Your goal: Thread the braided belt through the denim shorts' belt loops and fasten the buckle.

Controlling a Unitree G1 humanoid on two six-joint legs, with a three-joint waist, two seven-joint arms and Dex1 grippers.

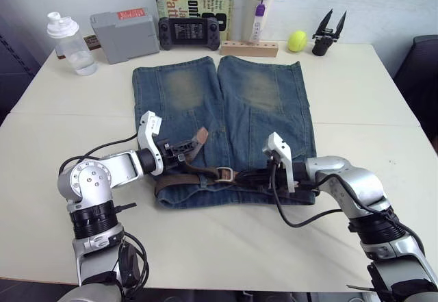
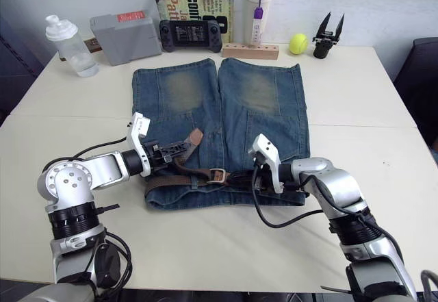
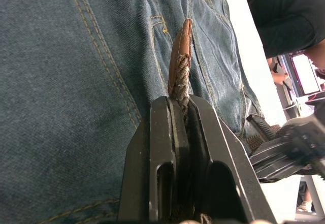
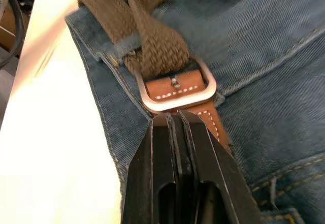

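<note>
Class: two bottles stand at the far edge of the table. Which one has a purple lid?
The tall white bottle, standing behind the wooden block beside the book. Its cap carries purple. The other, the clear bottle at the far left corner, has a white lid.

The denim shorts (image 1: 222,120) lie flat on the table (image 1: 356,110), waistband nearest the robot. The braided belt (image 1: 188,173) runs along the waistband, with the buckle (image 1: 225,174) near its middle. The left gripper (image 1: 179,149) grips the belt's strap end, whose leather tip (image 1: 200,137) rises over the denim. The right gripper (image 1: 248,177) sits just beside the buckle.
</note>
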